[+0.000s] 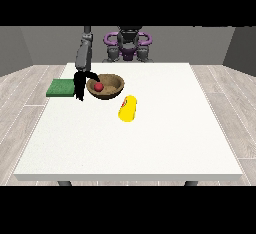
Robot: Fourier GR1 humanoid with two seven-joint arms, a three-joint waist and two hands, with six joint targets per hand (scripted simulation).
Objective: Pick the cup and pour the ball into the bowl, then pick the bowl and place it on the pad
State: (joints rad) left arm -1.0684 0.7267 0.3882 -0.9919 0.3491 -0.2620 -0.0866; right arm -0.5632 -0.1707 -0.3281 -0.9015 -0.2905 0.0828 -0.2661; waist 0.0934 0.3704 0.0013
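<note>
Bowl (106,87) with ball (99,86), between pad (61,88) and fallen cup (128,108)

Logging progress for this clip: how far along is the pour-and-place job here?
Pouring looks done: the red ball sits inside the brown bowl, and the yellow cup lies on its side on the white table. In hand: the hand at the view's left is at the bowl's rim. Left: the bowl is not yet on the green pad.

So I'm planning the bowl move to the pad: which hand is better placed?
The robot's right hand, at the view's left: it sits at the bowl rim, between bowl and green pad. No other hand shows.
</note>
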